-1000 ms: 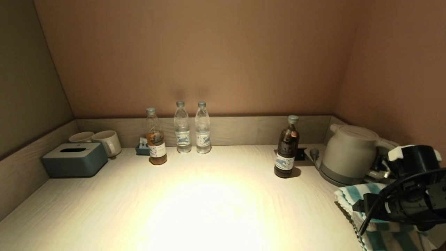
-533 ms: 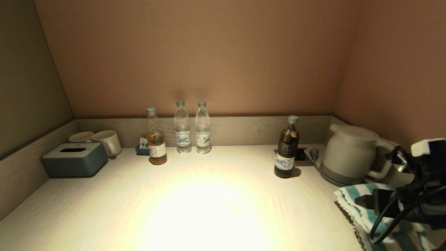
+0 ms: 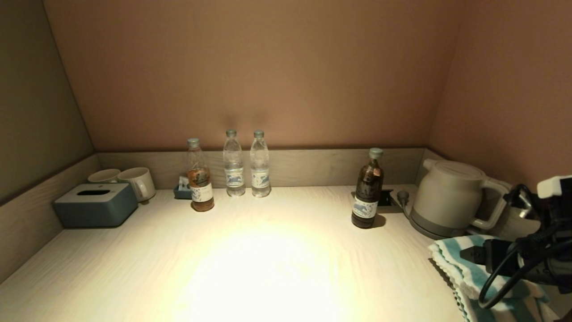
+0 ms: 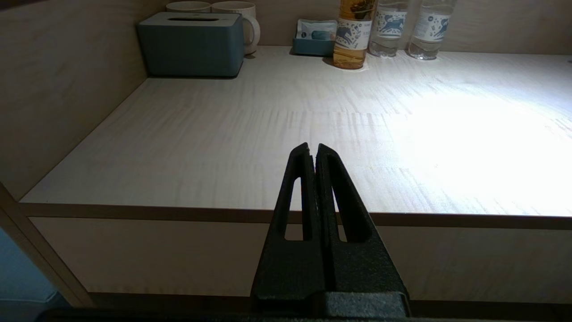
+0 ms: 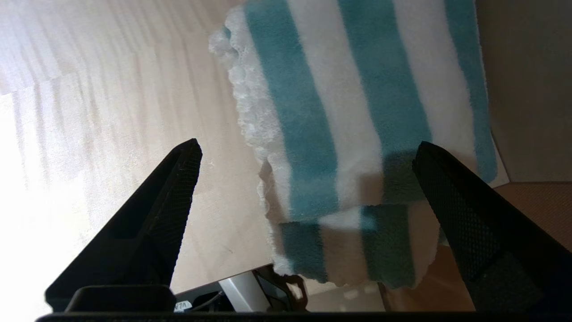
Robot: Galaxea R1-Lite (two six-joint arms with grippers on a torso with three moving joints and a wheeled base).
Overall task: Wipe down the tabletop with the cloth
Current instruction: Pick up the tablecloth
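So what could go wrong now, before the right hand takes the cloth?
The cloth lies at the near right corner of the tabletop, partly past the edge, so a clumsy grasp by the open right hand may drag it off. The kettle and dark bottle stand nearby; a wide wipe might knock them.

Colours on a pale, wood-grained tabletop (image 3: 277,268)

The cloth (image 5: 357,112) has broad teal and white stripes; the tissue box (image 3: 95,204) is grey-blue, the kettle (image 3: 449,197) pale grey, one bottle (image 3: 368,190) dark brown, another bottle (image 3: 199,176) amber, grippers black.
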